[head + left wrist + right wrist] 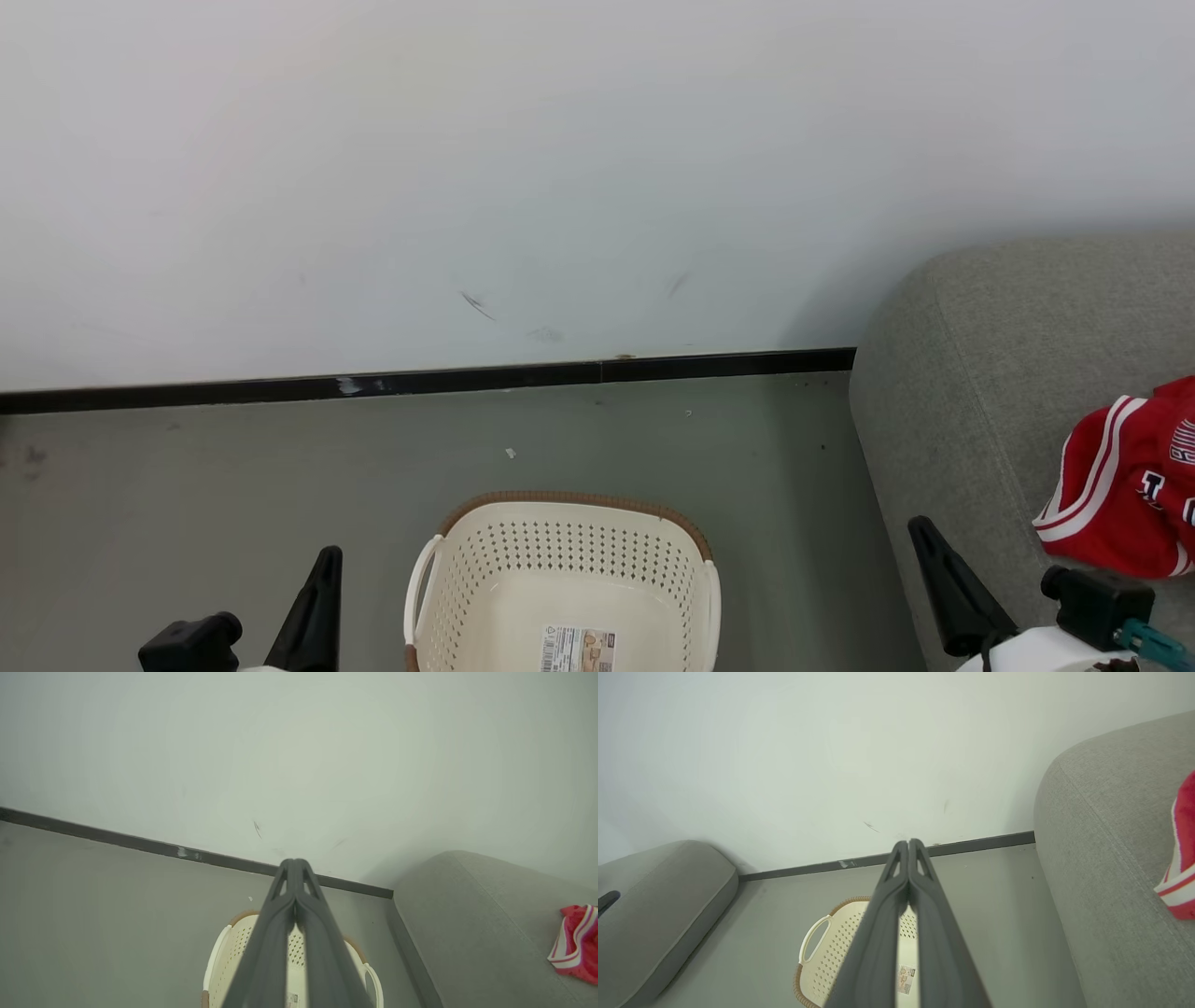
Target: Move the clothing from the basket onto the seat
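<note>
Treat clothing [1125, 476], bunched on seat [962, 401] well right of basket [579, 551], as light, limp, non-fragile fabric; pinch at a raised fold or striped hem, expecting drape; note left claw [295, 863] and right claw [908, 843] fully closed, holding nothing.

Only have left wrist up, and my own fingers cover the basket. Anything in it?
Observer: In the head view, the part of the basket that shows holds nothing but a paper label on its floor. The frame cuts off its near end.
Operator: Right side, open or shut?
Observer: The right gripper is shut, fingers pressed together with nothing between them.
Operator: Anything on the basket's other side, away from the seat?
Observer: Yes. The right wrist view shows a second grey cushion against the wall there, across the basket from the seat.
</note>
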`<state>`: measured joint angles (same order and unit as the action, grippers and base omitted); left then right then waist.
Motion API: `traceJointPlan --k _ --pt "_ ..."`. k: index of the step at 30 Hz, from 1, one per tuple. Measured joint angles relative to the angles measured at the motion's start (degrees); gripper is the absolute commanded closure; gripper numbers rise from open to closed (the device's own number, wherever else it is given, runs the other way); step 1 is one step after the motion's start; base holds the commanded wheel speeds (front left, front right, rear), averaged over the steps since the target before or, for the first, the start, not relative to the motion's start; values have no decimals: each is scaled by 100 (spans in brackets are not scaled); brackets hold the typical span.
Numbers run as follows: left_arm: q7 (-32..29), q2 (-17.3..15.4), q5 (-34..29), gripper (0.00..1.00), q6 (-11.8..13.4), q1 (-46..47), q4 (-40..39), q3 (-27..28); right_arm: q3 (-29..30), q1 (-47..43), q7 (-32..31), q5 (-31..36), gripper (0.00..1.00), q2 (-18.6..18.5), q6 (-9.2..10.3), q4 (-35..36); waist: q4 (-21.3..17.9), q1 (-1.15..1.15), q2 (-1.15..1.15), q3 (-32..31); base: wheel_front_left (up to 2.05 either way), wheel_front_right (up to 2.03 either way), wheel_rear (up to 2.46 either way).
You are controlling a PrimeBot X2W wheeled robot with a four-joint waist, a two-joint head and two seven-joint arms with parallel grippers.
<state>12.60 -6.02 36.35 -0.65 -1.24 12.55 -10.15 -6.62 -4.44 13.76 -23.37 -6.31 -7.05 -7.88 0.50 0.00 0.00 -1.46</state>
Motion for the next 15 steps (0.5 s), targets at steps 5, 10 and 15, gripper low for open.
traceJointPlan --k 5,10,15 --pt "-101 14 241 100 -9 2 1 54 30 1 -38 -391 100 29 0 2 -3 0 0 8 0 0 0" --pt "-196 30 519 100 -52 8 9 138 96 4 -142 -809 100 46 0 -4 -6 3 0 17 0 0 0" --pt "-303 51 816 100 -59 42 16 225 172 11 -261 -1188 100 64 0 -13 -7 17 0 17 0 0 0"
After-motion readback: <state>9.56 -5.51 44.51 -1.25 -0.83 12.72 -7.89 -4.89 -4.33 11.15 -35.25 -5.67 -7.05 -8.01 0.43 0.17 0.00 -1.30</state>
